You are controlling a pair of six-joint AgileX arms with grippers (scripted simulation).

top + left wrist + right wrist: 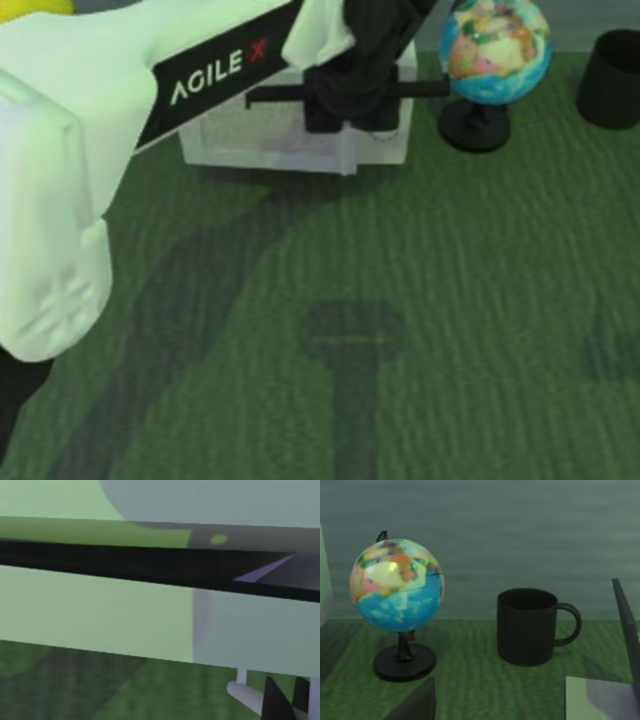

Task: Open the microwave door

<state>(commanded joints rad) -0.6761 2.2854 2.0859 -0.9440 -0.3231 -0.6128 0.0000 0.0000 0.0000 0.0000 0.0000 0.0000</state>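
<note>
Left gripper, jaw state indiscernible, at pale off-white boxy microwave's mesh-windowed door; next, probably swing open.

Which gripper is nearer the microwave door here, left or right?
Left. The left gripper is right at the microwave door, over the microwave's front. The right gripper doesn't show in the top view; its wrist camera faces the globe and black mug.
</note>
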